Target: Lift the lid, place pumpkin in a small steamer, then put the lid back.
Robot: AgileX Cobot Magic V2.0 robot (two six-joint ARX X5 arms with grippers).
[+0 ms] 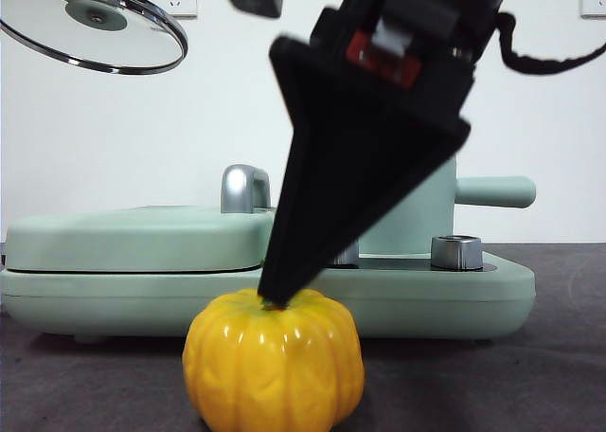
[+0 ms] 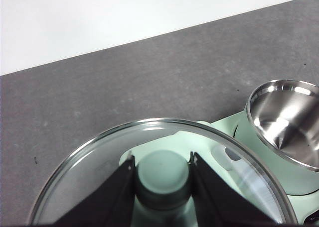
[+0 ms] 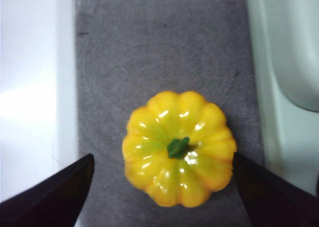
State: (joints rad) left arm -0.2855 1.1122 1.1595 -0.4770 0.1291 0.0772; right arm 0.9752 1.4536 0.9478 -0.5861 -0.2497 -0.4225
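Observation:
The yellow-orange pumpkin (image 1: 273,361) sits on the dark table in front of the appliance. My right gripper (image 1: 275,297) reaches down to its top. In the right wrist view the right gripper (image 3: 162,160) is open, one jaw on each side of the pumpkin (image 3: 199,132) and clear of it. The glass lid (image 1: 95,20) hangs high at the left, tilted. My left gripper (image 2: 163,160) is shut on the lid's mint-green knob (image 2: 163,174). The small steamer (image 2: 286,120) stands uncovered, its steel inside bare. In the front view the steamer (image 1: 426,214) is partly hidden behind the right arm, its handle (image 1: 497,192) pointing right.
The steamer sits on a wide mint-green base (image 1: 445,295) with a flat griddle cover (image 1: 133,238) at its left and a steel dial (image 1: 456,252) at the front. The pumpkin lies on a narrow strip of table between this base (image 3: 294,62) and the table's edge (image 3: 75,87).

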